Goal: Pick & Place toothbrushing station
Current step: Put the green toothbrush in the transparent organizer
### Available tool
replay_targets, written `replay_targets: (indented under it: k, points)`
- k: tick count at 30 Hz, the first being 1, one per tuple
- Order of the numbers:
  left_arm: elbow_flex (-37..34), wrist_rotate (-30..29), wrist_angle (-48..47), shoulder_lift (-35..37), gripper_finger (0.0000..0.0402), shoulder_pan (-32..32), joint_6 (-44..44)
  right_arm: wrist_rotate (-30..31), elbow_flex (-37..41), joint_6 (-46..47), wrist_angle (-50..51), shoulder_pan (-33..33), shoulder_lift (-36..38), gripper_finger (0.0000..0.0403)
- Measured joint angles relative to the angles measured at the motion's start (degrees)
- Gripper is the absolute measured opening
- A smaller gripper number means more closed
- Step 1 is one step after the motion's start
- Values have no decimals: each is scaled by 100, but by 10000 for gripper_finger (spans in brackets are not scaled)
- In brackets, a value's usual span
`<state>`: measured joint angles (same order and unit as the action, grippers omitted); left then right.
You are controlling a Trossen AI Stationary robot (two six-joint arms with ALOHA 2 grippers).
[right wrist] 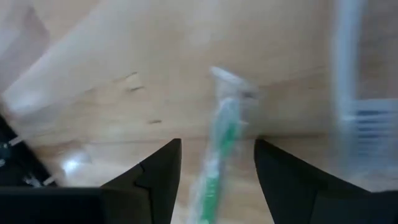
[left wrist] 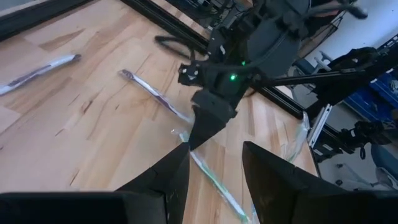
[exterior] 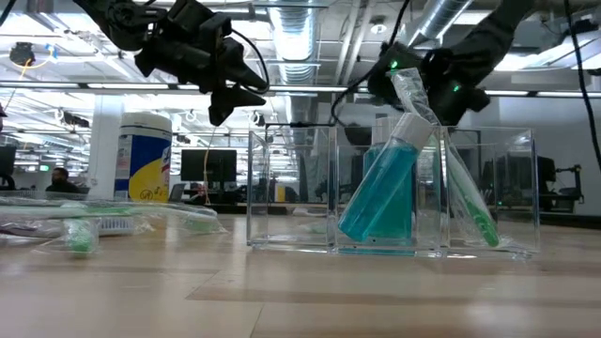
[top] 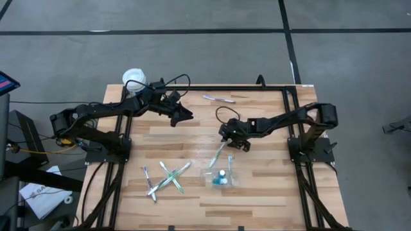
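The clear plastic cup [top: 221, 178] stands on the wood table near its front, with a teal-blue tube [exterior: 380, 197] leaning inside it. A wrapped green toothbrush [right wrist: 217, 149] leans in the cup with its lower end [exterior: 484, 225] on the bottom and its upper end slanting toward the far edge. My right gripper [top: 230, 142] is open, tilted down over the far end of another green toothbrush, lying on the table behind the cup, a finger on either side; I see no touch. My left gripper [top: 187, 115] hangs open and empty above the table's far left part.
Several wrapped toothbrushes [top: 166, 179] lie crossed on the table left of the cup. One more [top: 218, 99] lies near the far edge. A white-capped canister with a yellow label [exterior: 141, 160] stands at the far left corner. Black frame rails border the table.
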<state>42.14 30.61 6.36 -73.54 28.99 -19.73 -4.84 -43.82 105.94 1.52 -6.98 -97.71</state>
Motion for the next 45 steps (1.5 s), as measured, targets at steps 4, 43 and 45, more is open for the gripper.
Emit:
replay_targets:
  k: [4, 43, 45]
  points:
    - [-130, 113, -10, 4, 143, -14, -10, -6, -143, 17, -157, -57, -243, 185]
    - [-298, 38, 1552, 0, 143, -63, -584, 2376, -2023, -7668, 828, 677, 3601, 0]
    - [-298, -200, 1723, 0, 143, -141, -871, 2921, -2198, -7853, 1192, 1404, 3819, 0]
